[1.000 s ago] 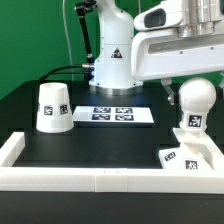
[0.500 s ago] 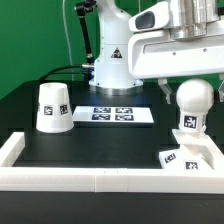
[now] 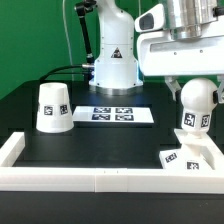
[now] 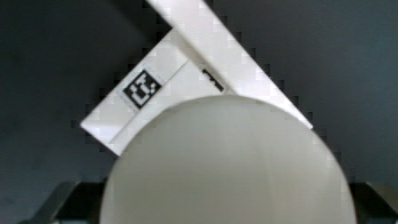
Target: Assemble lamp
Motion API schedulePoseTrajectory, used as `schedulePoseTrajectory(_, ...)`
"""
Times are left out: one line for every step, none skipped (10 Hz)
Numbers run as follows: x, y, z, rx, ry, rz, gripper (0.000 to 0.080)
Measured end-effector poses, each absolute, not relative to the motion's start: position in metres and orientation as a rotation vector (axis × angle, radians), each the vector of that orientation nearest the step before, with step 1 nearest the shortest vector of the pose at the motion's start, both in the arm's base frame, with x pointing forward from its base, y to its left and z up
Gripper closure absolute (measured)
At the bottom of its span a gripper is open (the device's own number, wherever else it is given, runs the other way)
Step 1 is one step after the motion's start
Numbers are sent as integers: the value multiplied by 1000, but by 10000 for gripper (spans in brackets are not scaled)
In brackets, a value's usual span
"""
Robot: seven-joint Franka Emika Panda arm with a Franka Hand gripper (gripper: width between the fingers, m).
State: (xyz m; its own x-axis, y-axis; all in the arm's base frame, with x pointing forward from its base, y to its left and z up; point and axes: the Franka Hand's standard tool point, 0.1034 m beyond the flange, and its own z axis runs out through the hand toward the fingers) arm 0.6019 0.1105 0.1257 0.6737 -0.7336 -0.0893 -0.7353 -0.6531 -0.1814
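Observation:
My gripper (image 3: 197, 99) is shut on the round white bulb (image 3: 197, 94), whose tagged stem sits in the top of the flat square base (image 3: 188, 156) at the exterior view's front right. The cone shade (image 3: 52, 107) stands upright and alone at the exterior view's left. In the wrist view the bulb (image 4: 222, 160) fills most of the picture between the dark fingers (image 4: 71, 203). The base (image 4: 169, 95) with its tag lies beyond the bulb, against the white rail.
The marker board (image 3: 118, 115) lies in the middle in front of the arm's pedestal (image 3: 113, 62). A low white rail (image 3: 90, 176) runs along the front and both sides of the black table.
The gripper with the bulb has turned in place. The shade and base have not moved.

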Motion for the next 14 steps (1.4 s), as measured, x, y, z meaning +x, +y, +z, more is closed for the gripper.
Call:
schedulePoseTrajectory(602,111,126,-2619,1316,32,219)
schedulePoseTrajectory(601,111,125,-2551,1432,55,219)
schedulePoseTrajectory(601,110,123,-2493,1532,77,219)
schedulePoseTrajectory(601,110,123,-2431,1625,92,219)
schedulePoseTrajectory(601,110,123,-2407,1662,99,219)
schedulePoseTrajectory(601,111,123,-2396,1676,101,210)
schedulePoseTrajectory(600,112,123,-2401,1669,101,210)
schedulePoseTrajectory(600,112,123,-2419,1641,97,125)
schedulePoseTrajectory(600,111,123,-2474,1560,88,103)
schedulePoseTrajectory(599,110,124,-2527,1476,85,103)
schedulePoseTrajectory(599,110,125,-2596,1349,66,100)
schedulePoseTrajectory(600,110,125,-2681,1167,43,100)
schedulePoseTrajectory(600,109,125,-2732,1039,27,100)
schedulePoseTrajectory(599,109,124,-2766,951,18,100)
